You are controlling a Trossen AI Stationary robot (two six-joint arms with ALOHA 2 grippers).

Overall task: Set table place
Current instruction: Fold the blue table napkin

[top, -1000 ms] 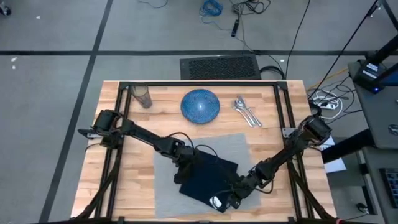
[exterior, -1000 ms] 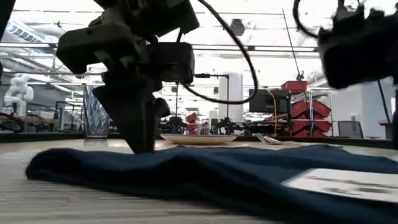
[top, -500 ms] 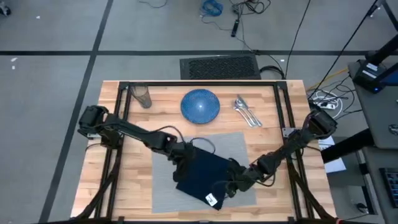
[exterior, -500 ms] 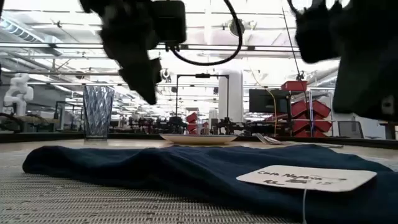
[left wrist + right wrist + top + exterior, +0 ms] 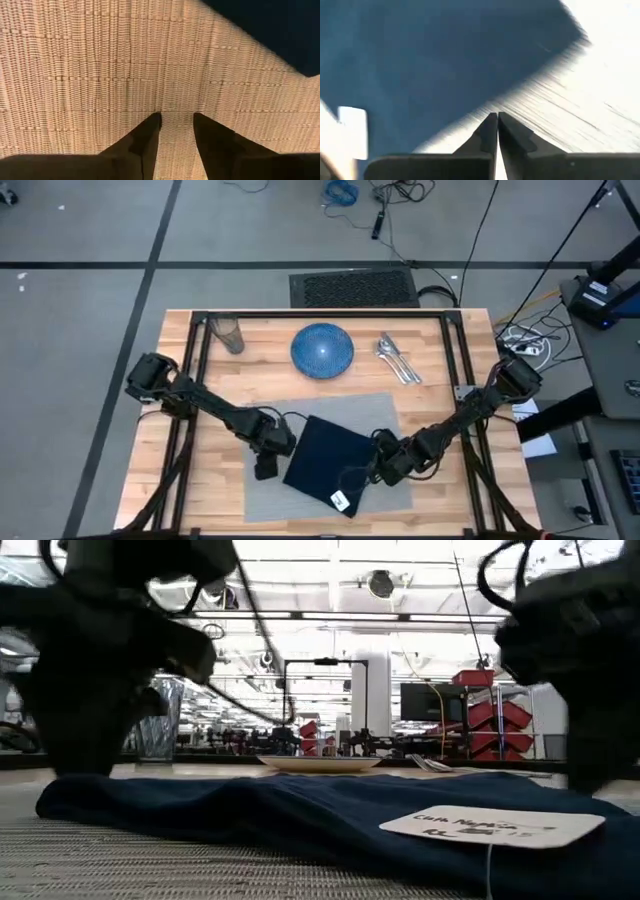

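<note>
1. I read the left gripper [image 5: 177, 117] over the placemat [image 5: 262, 488], jaws narrowly parted, holding nothing.
2. Right gripper [image 5: 497, 116]: jaws closed together, empty.
3. The napkin [image 5: 328, 460] lies between both on the mat.
4. Plate [image 5: 322, 348] far beyond the jaws on the bench [image 5: 200, 480].

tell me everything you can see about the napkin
The napkin is dark navy cloth, folded into a rough rectangle and lying flat but skewed on the grey woven placemat. A white tag on a thin string sits at its near corner. In the low view its surface shows soft folds. The left gripper hangs just off its left edge, open over the mat; the right gripper is shut by its right edge. Neither holds it.
</note>
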